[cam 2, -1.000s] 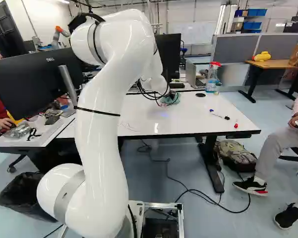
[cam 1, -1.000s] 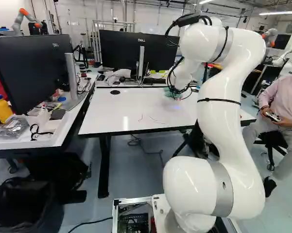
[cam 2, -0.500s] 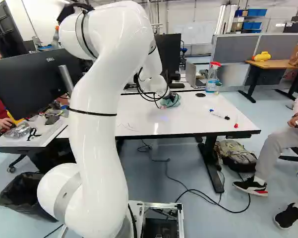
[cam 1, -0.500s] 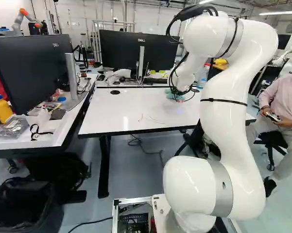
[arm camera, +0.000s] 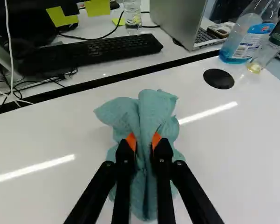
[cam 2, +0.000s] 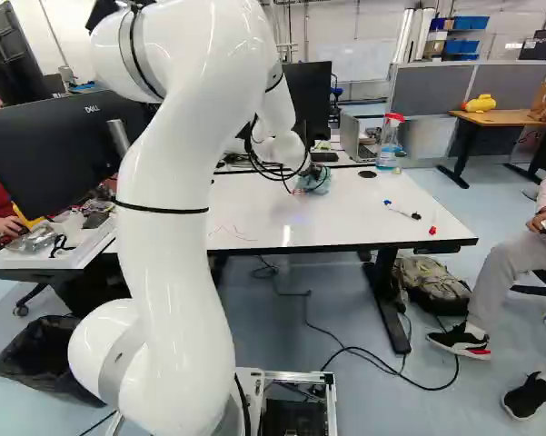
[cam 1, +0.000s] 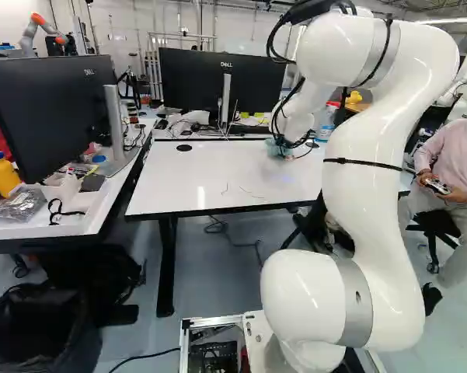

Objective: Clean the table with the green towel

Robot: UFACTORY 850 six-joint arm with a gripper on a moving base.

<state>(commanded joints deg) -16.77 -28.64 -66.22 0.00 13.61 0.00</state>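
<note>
Draws white upper arm nearer than before, pinching crumpled blue-green cloth towel in black, orange-padded gripper at far side of glossy white table.

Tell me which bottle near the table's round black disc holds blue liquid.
The large spray bottle with the red head. Its liquid is blue, while the smaller bottle beside it, with the dark cap, holds a little yellowish liquid.
</note>
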